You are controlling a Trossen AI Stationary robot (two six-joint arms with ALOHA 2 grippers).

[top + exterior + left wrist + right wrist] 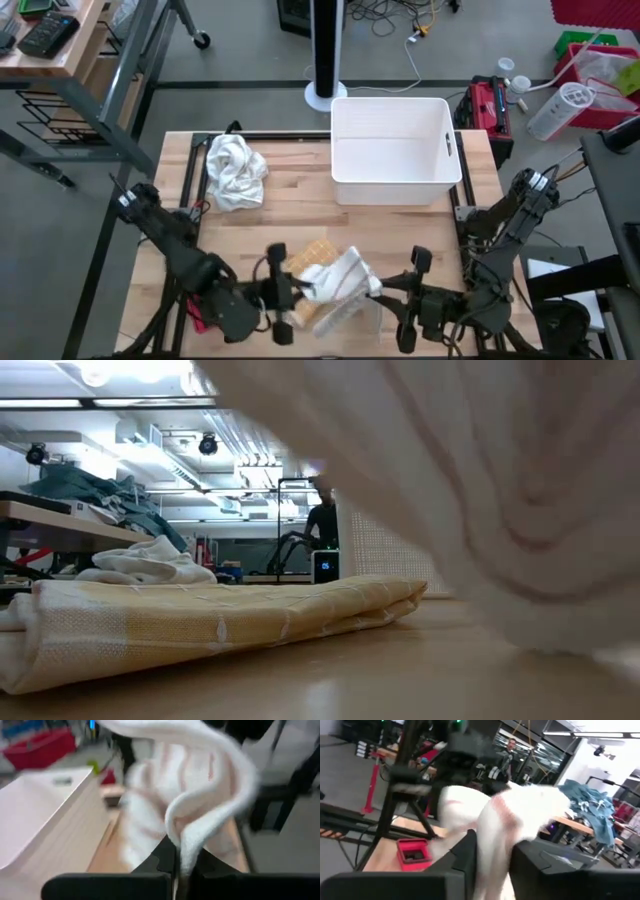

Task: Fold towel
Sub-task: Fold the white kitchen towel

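Left wrist view shows the left gripper [179, 862] with its fingers pressed together on an edge of the white towel with faint red stripes [200, 795], the cloth rising out of the pinch and arching over. In the right wrist view the right gripper [492, 857] has a fold of the same towel running down between its two fingers, which stand a little apart, so whether they truly pinch the cloth or only flank it I cannot tell. From above, both grippers meet at the near edge of the wooden desk [300, 215], with the towel bunched and lifted between them, partly over a folded yellow checked cloth [305, 258]. Farther back lie a crumpled white cloth [235, 170] and a white plastic bin [395, 150]. The likely trouble is the right-hand grip: if those fingers are loose, the towel could slide out as the arms part and drop in a heap. The hanging cloth could also drag the yellow cloth out of its fold, since the two overlap.
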